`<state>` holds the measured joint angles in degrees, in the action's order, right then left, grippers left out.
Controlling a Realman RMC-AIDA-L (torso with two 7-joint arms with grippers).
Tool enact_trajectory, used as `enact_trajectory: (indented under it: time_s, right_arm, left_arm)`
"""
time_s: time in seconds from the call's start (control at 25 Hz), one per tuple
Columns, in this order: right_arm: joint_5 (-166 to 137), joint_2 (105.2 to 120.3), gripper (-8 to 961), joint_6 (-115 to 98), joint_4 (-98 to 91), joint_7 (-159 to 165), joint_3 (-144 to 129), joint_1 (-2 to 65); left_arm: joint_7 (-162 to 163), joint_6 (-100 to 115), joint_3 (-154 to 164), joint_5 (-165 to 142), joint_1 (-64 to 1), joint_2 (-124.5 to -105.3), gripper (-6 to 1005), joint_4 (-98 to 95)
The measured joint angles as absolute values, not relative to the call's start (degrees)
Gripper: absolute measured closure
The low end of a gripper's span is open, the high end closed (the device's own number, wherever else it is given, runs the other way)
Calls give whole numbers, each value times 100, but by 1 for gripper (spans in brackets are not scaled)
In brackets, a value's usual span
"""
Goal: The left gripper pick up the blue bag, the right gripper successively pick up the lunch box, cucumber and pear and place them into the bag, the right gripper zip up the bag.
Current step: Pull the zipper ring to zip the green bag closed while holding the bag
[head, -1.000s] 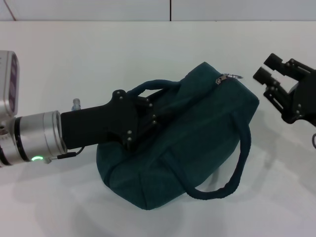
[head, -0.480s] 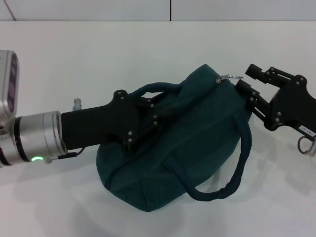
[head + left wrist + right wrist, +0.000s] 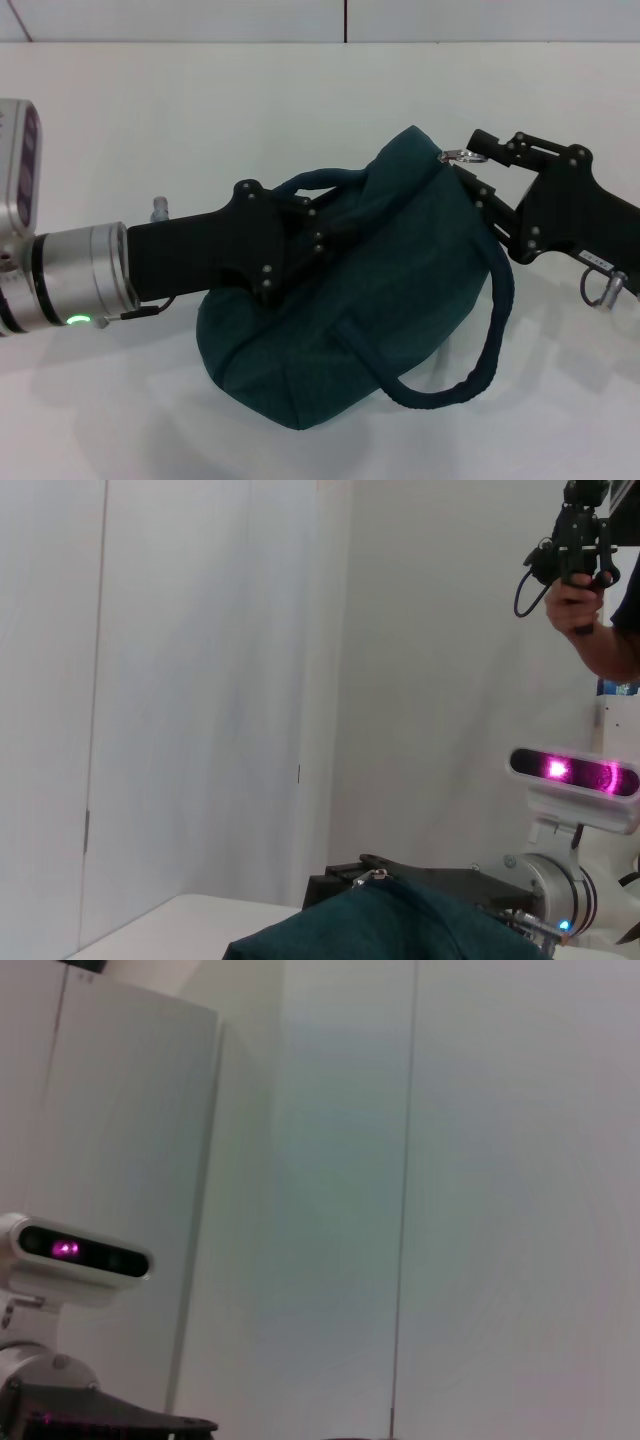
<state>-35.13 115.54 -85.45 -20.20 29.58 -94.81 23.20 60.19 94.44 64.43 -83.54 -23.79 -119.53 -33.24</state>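
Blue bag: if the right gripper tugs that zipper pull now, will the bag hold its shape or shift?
The blue bag looks like soft fabric, slumped and creased, so it will likely stretch or drag rather than resist. The left gripper, at the top fabric, may steady it. The right gripper is at the ring pull, which looks small and could slip free.

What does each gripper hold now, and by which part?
The left gripper holds the blue bag by its top fabric. The right gripper is at the zipper pull; it holds nothing yet.

blue bag (image 3: 400, 290) on table (image 3: 200, 120), left hand (image 3: 305, 235) left, right hand (image 3: 475, 170) right
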Motion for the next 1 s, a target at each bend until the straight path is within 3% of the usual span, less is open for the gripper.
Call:
enact_trajectory:
  time_s: [0.52, 0.72, 1.0]
  right_arm:
    - [-3520, 11578, 672, -8546, -2136, 2836, -9470, 2318]
    - [-3455, 11599, 867, -8598, -2130, 2658, -9418, 2260]
    - [-2483, 11622, 941, -8527, -1900, 2339, -9503, 2156]
  left_arm:
    - [5944, 9446, 6443, -8335, -2389, -11961, 952, -3322]
    - [5931, 9436, 6437, -8324, -2399, -11962, 953, -3322]
    - [5873, 9429, 6401, -8300, -2400, -11972, 953, -3317]
